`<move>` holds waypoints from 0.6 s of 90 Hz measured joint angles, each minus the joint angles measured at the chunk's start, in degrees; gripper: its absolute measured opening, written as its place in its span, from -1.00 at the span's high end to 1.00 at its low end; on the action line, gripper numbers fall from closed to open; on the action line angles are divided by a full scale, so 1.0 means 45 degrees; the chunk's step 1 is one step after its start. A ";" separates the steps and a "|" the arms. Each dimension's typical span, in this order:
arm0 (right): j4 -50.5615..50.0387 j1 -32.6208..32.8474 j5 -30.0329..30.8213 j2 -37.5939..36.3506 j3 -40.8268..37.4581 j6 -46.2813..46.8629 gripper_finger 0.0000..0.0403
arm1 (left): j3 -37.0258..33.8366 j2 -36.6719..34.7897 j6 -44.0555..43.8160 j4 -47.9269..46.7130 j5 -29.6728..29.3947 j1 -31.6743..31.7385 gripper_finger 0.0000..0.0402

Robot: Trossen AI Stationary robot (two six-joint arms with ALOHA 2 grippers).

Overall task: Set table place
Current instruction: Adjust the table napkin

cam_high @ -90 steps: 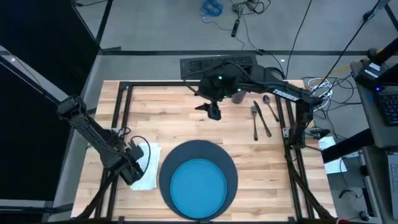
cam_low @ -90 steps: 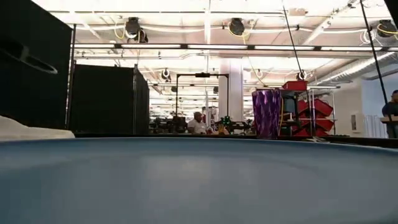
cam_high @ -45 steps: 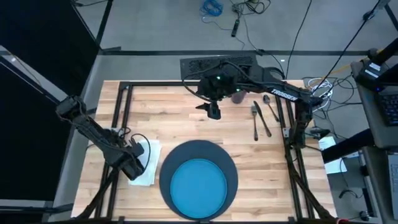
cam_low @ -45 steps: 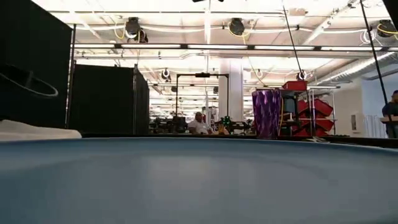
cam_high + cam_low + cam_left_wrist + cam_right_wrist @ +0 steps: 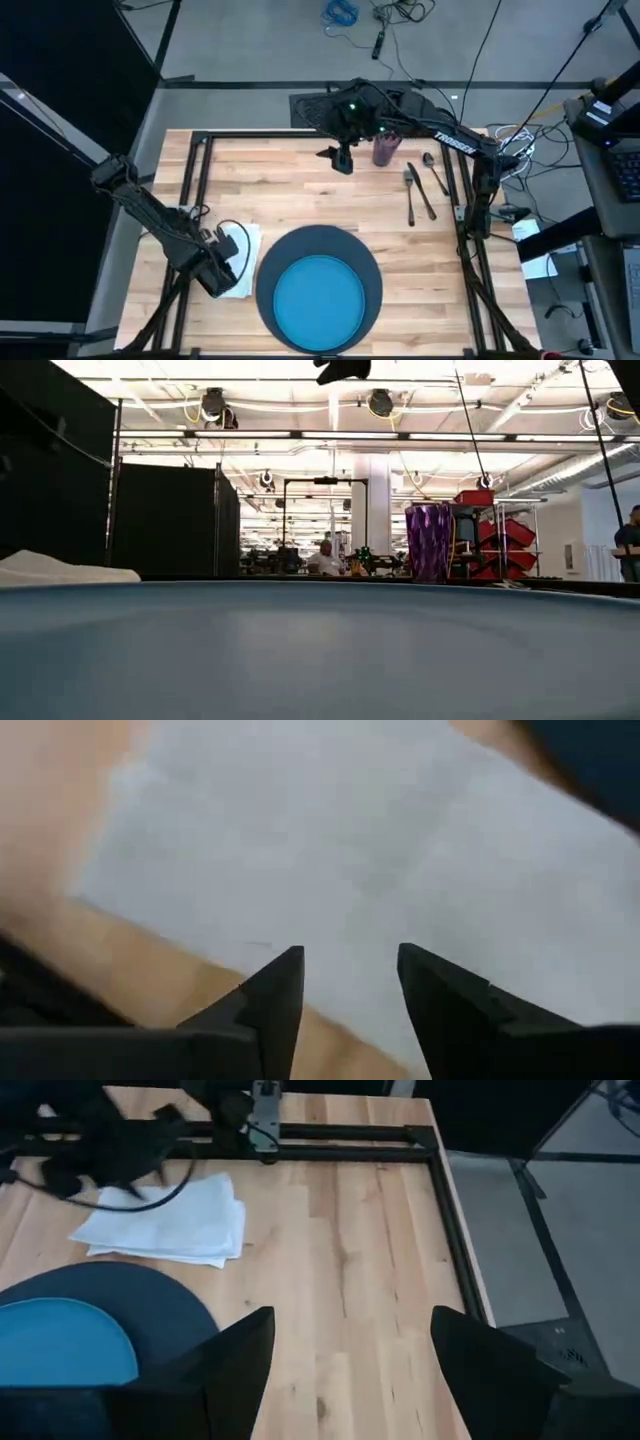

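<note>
A large open industrial lab or workshop hall. The low view looks past the table into a high ceiling with strip lights and round ducts (image 5: 379,402), black partition panels (image 5: 170,520), red storage bins (image 5: 500,535) on shelving, and a seated person (image 5: 322,557) at a distant workbench. Loose cables (image 5: 340,12) lie on the grey floor.

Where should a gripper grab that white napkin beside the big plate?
Probably at a free edge or corner, coming from above. The napkin lies flat on the table, so there is only thin cloth to pinch. The open left gripper hovers over it; its side toward the charger is crowded.
</note>
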 joint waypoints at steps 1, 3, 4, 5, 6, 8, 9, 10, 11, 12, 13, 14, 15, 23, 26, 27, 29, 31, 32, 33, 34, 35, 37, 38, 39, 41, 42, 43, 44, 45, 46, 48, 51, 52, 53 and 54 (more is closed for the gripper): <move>0.0000 -0.0017 -0.0003 0.0000 0.0000 0.0010 -0.27 | 0.0006 0.0000 0.0006 0.0081 0.0039 0.0000 0.25; 0.0000 -0.0034 -0.0009 0.0000 0.0000 0.0017 -0.27 | 0.0010 0.0000 0.0005 0.0194 0.0082 -0.0005 0.25; -0.0003 -0.0035 -0.0007 0.0000 0.0000 0.0017 -0.27 | 0.0010 0.0000 0.0008 0.0212 0.0107 -0.0005 0.25; -0.0008 -0.0037 -0.0007 0.0000 0.0000 0.0017 -0.27 | 0.0010 0.0000 0.0006 0.0224 0.0124 -0.0005 0.25; -0.0015 -0.0038 -0.0009 0.0000 0.0000 0.0017 -0.27 | 0.0010 0.0000 -0.0004 0.0227 0.0132 -0.0005 0.25; -0.0042 -0.0039 -0.0009 0.0000 0.0000 0.0017 -0.27 | 0.0010 0.0000 -0.0001 0.0223 0.0146 -0.0005 0.25; -0.0058 -0.0039 -0.0009 0.0000 0.0000 0.0017 -0.27 | 0.0010 0.0000 -0.0004 0.0225 0.0150 -0.0005 0.25; -0.0067 -0.0038 -0.0009 0.0000 0.0000 0.0017 -0.27 | 0.0010 0.0000 -0.0005 0.0231 0.0150 -0.0005 0.25; -0.0073 -0.0036 -0.0009 0.0000 0.0000 0.0017 -0.27 | 0.0010 0.0000 -0.0005 0.0240 0.0150 -0.0005 0.25; -0.0076 -0.0035 -0.0009 0.0000 0.0000 0.0017 -0.27 | 0.0010 0.0000 -0.0005 0.0253 0.0150 -0.0005 0.25; -0.0076 -0.0034 -0.0010 0.0000 0.0000 0.0017 -0.27 | 0.0010 0.0000 -0.0005 0.0259 0.0150 -0.0003 0.25; -0.0073 -0.0034 -0.0013 0.0000 0.0000 0.0017 -0.27 | 0.0010 0.0000 -0.0005 0.0261 0.0149 0.0000 0.25; -0.0075 -0.0034 -0.0014 0.0000 0.0000 0.0017 -0.27 | 0.0010 0.0000 -0.0005 0.0258 0.0143 0.0000 0.25; -0.0116 0.0023 -0.0014 0.0000 0.0000 0.0019 -0.27 | -0.0085 0.0000 -0.0005 0.0357 0.0050 -0.0005 0.25; -0.0200 0.0069 -0.0014 0.0000 0.0000 0.0034 -0.27 | -0.0170 0.0043 -0.0005 0.0422 0.0048 0.0000 0.25; -0.0233 0.0083 -0.0014 0.0000 0.0000 0.0046 -0.27 | -0.0192 0.0071 -0.0005 0.0425 0.0048 -0.0002 0.25; -0.0284 0.0105 -0.0015 0.0002 0.0000 0.0065 -0.27 | -0.0227 0.0143 -0.0005 0.0425 0.0048 -0.0005 0.25; -0.0318 0.0140 -0.0016 0.0000 0.0000 0.0065 -0.27 | -0.0252 0.0218 -0.0005 0.0446 0.0043 -0.0005 0.25; -0.0334 0.0159 -0.0014 0.0000 0.0000 0.0065 -0.27 | -0.0267 0.0265 -0.0005 0.0468 0.0043 -0.0005 0.25; -0.0350 0.0175 -0.0014 0.0000 0.0000 0.0065 -0.27 | -0.0279 0.0311 -0.0005 0.0485 0.0043 -0.0004 0.25; -0.0366 0.0187 -0.0016 0.0000 0.0000 0.0065 -0.27 | -0.0289 0.0353 -0.0005 0.0497 0.0043 -0.0003 0.25; -0.0380 0.0197 -0.0019 0.0000 0.0000 0.0065 -0.27 | -0.0301 0.0400 -0.0005 0.0502 0.0043 -0.0001 0.25; -0.0392 0.0224 -0.0023 0.0000 0.0000 0.0065 -0.27 | -0.0328 0.0492 -0.0001 0.0513 0.0043 -0.0004 0.25; -0.0398 0.0241 -0.0023 0.0000 0.0000 0.0065 -0.27 | -0.0338 0.0545 0.0003 0.0519 0.0046 -0.0002 0.25; -0.0407 0.0258 -0.0023 0.0000 0.0000 0.0065 -0.27 | -0.0347 0.0599 0.0005 0.0528 0.0048 0.0000 0.25; -0.0426 0.0272 -0.0028 0.0000 0.0000 0.0065 -0.27 | -0.0359 0.0701 0.0010 0.0572 0.0048 0.0000 0.25; -0.0439 0.0286 -0.0034 0.0000 0.0000 0.0065 -0.27 | -0.0366 0.0751 0.0017 0.0611 0.0048 0.0000 0.25; -0.0451 0.0303 -0.0038 0.0000 0.0000 0.0065 -0.27 | -0.0377 0.0801 0.0033 0.0669 0.0050 -0.0002 0.25; -0.0459 0.0319 -0.0038 0.0000 0.0000 0.0065 -0.27 | -0.0392 0.0850 0.0046 0.0748 0.0052 -0.0002 0.25; -0.0467 0.0337 -0.0037 0.0000 0.0000 0.0065 -0.27 | -0.0409 0.0898 0.0060 0.0840 0.0053 -0.0002 0.25; -0.0474 0.0354 -0.0035 0.0001 0.0000 0.0065 -0.27 | -0.0429 0.0942 0.0090 0.0940 0.0053 -0.0001 0.25; -0.0483 0.0366 -0.0035 0.0003 0.0000 0.0063 -0.27 | -0.0466 0.1020 0.0131 0.1122 0.0053 0.0000 0.25; -0.0484 0.0379 -0.0043 0.0000 0.0000 0.0055 -0.27 | -0.0529 0.1141 0.0214 0.1456 0.0058 0.0005 0.25; -0.0481 0.0379 -0.0043 0.0000 0.0000 0.0055 -0.27 | -0.0538 0.1177 0.0258 0.1563 0.0058 0.0005 0.25; -0.0481 0.0379 -0.0043 0.0000 0.0000 0.0055 -0.27 | -0.0546 0.1213 0.0296 0.1668 0.0058 0.0005 0.25; -0.0481 0.0379 -0.0043 0.0000 0.0000 0.0055 -0.27 | -0.0551 0.1250 0.0322 0.1772 0.0058 0.0005 0.25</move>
